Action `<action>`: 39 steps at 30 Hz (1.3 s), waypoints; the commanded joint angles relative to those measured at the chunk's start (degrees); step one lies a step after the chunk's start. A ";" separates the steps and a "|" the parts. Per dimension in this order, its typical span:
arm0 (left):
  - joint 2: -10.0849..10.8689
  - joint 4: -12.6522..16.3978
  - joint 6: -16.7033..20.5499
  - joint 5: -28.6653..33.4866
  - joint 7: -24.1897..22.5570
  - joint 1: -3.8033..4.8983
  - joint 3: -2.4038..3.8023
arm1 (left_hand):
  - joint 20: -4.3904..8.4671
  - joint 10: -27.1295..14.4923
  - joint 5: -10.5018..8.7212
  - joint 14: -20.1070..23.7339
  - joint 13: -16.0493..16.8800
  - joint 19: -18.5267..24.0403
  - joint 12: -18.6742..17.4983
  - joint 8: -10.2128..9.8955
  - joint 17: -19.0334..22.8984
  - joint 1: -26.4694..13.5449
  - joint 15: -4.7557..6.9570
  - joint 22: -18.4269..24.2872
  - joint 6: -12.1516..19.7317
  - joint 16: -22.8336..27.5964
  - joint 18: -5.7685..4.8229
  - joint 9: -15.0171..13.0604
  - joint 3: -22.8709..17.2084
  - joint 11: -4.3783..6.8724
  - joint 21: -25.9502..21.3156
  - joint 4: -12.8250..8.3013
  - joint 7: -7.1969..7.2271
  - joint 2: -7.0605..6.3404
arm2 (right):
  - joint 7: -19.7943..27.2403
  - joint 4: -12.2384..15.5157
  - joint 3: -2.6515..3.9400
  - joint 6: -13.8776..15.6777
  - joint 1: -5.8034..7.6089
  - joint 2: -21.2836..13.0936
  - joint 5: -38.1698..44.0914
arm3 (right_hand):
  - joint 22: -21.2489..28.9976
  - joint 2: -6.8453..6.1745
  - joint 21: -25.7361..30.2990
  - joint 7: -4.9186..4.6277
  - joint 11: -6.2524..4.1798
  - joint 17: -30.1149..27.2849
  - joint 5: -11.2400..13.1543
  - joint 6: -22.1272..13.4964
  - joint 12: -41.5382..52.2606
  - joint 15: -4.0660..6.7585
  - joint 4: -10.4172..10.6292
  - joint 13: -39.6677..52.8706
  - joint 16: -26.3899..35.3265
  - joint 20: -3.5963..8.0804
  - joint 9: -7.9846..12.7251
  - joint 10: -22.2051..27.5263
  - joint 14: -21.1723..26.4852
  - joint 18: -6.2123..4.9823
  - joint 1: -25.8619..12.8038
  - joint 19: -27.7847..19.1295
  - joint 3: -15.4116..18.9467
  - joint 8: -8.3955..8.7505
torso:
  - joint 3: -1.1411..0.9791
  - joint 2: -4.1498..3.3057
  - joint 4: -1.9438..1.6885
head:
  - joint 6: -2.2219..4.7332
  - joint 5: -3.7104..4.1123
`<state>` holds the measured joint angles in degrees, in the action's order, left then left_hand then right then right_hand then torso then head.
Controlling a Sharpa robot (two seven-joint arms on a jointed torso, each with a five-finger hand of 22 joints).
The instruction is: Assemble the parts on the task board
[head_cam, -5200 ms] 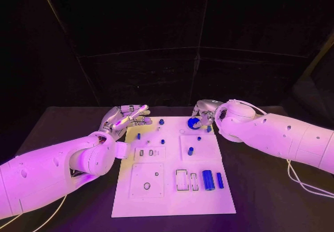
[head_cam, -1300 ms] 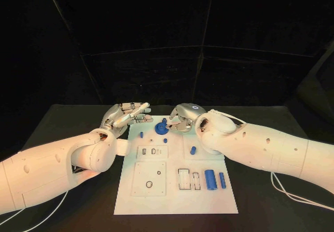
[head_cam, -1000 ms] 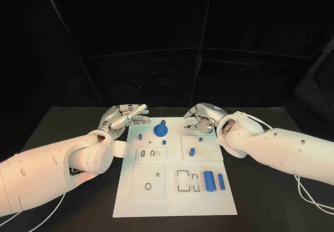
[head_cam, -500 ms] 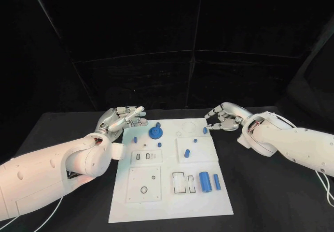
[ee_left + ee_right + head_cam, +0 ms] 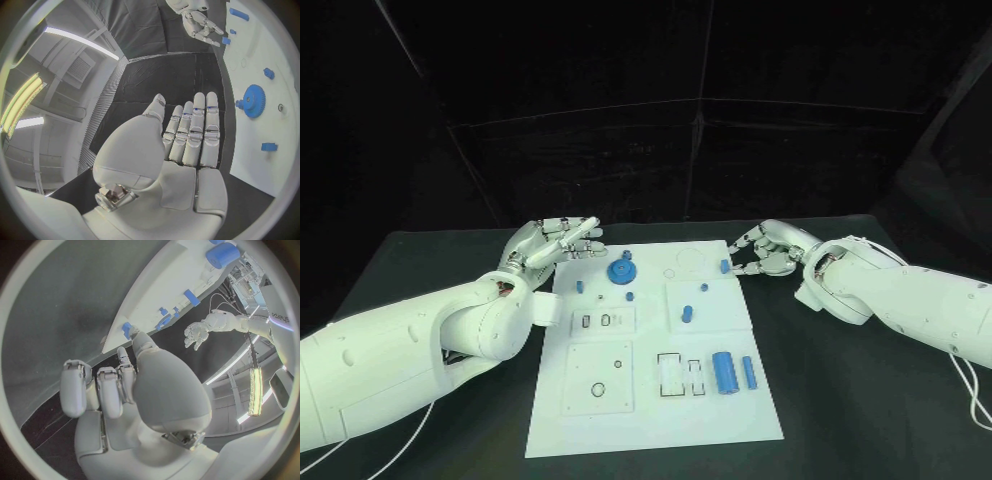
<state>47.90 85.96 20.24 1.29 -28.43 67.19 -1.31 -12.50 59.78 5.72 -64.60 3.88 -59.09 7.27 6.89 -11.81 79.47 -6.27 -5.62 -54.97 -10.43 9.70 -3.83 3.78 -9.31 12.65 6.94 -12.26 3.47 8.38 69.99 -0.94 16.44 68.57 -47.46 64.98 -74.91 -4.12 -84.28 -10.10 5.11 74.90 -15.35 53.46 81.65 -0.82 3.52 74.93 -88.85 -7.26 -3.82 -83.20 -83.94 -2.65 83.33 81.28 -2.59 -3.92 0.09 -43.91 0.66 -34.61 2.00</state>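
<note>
Head view: task board (image 5: 646, 420) sits mid-table. Blue gear (image 5: 623, 272) is on its far section, small blue pegs beside it, a blue cylinder (image 5: 724, 371) and a slim blue pin (image 5: 753, 373) on the near section. Left hand (image 5: 554, 243) hovers off the board's far left corner, fingers straight and together, holding nothing. Right hand (image 5: 769, 251) is at the far right edge, fingertips still apart, nearing a small blue part (image 5: 726, 266); contact is not yet made.

Left wrist view: left hand (image 5: 187, 140) flat, palm empty, beside the board edge. Gear (image 5: 253, 101) lies just past the fingertips. Risk: any sweep inward clips the gear or the pegs and knocks them off their seats.

Right wrist view: right hand (image 5: 119, 385) has its thumb tip close to the blue part (image 5: 127, 330) right at the board's rim. Risk: the piece is tiny and sits on the edge, so a shallow grip may push it off onto the table or let it slip on lift.
</note>
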 commanded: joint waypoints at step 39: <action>-0.26 -0.59 -1.00 -0.30 -0.31 0.05 0.05 | -0.11 0.36 0.09 -0.16 -0.02 -0.37 -0.35 -0.16 -0.11 -0.06 -0.15 0.08 -0.02 0.20 0.77 0.05 0.06 -0.01 -0.33 -0.34 -0.17 0.57 | 0.50 -3.26 0.05 -2.58 -0.45 3.47 0.27 | -3.17 3.39 -0.09 1.33 -1.11 12.27 2.72 5.16 0.92 0.71 -1.08 7.76 -0.09 0.63 -0.68 -0.72 -5.42 -0.06 -0.20 0.26 -1.19 -2.26 | 0.11 0.10 -0.01 | -0.36 0.19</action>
<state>47.66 85.32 19.97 1.28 -28.39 67.18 -1.30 -12.50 59.78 5.72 -64.61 3.88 -59.09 7.27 6.89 -11.85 79.47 -6.26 -5.64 -54.97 -10.43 9.69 -3.83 3.78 -9.31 12.65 6.95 -12.27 3.47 8.71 66.68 -0.91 14.52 68.04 -43.97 65.11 -74.90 -1.32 -84.28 -8.71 4.38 74.93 -12.97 58.25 82.27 -0.38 2.59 74.96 -88.85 -7.03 -4.43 -83.94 -83.95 -2.66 83.24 81.51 -3.53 -5.98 0.23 -43.81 0.60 -34.97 2.20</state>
